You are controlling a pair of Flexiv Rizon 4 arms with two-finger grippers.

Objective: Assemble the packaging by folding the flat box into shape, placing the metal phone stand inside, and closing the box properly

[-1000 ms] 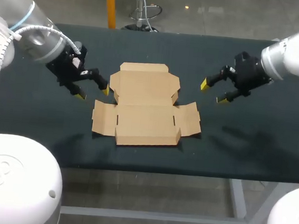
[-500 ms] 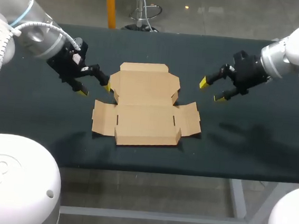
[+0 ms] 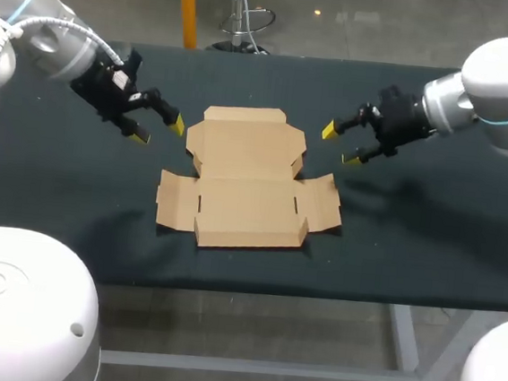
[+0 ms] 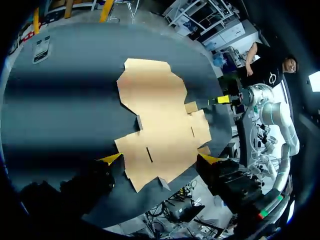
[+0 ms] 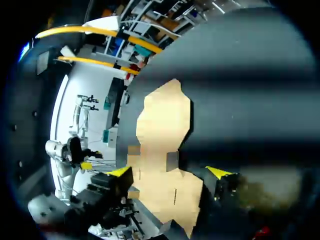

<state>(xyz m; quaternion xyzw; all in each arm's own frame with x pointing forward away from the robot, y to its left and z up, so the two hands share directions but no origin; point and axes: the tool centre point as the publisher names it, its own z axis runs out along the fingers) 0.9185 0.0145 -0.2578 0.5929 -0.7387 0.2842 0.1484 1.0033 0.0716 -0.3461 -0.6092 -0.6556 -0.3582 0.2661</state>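
A flat brown cardboard box blank lies unfolded in the middle of the dark table. My left gripper hovers open just off the blank's far left corner, holding nothing. My right gripper hovers open off the far right corner, also holding nothing. In the left wrist view the box blank spreads ahead of my left gripper, with one yellow fingertip of my other arm beyond it. In the right wrist view the box blank lies ahead of my right gripper. The metal phone stand shows in the left wrist view.
The small grey metal phone stand lies on the table far from the blank, seen in the left wrist view. The table's front edge runs close below the blank.
Both grippers have moved toward the far side of the table, and the right one has also come inward toward the blank's far right corner. The blank has not moved.
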